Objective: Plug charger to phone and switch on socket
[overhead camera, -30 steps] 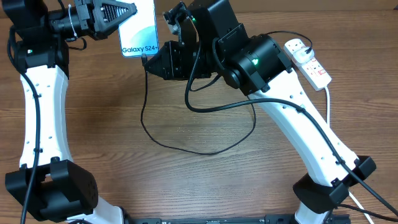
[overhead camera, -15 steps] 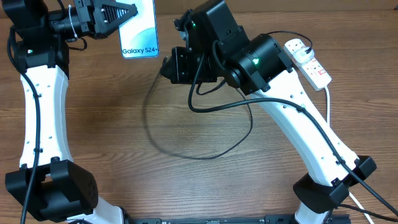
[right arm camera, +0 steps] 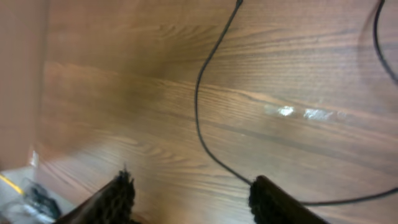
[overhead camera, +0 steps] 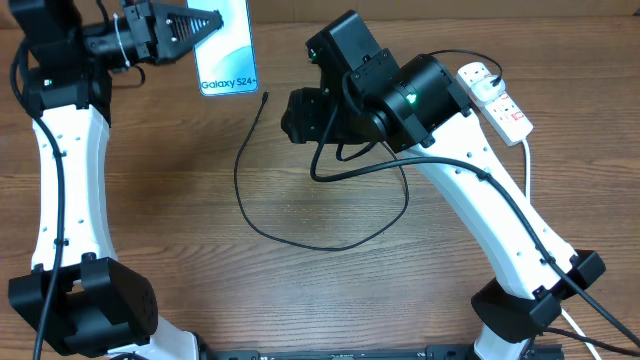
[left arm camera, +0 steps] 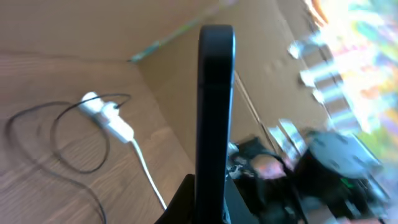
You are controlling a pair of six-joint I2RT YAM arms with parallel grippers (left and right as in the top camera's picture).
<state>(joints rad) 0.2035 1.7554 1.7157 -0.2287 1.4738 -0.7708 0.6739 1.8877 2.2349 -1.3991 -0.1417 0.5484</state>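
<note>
The left gripper [overhead camera: 212,20] pinches the phone [overhead camera: 228,50] by its edge, holding it up at the far left of the table [overhead camera: 150,200]. The right gripper [right arm camera: 193,186] hangs with its jaws spread and empty. The charger [overhead camera: 300,243] lies loose on the wood, its tip [overhead camera: 265,95] near the phone's lower end.

That thin cable lies flat, so a grab could slip off it or catch it crooked. A hard push into the port might twist the phone in its narrow hold. The socket [overhead camera: 497,98] sits at the far right, beyond the right arm. The charger's loop lies under that arm, where it might snag.
</note>
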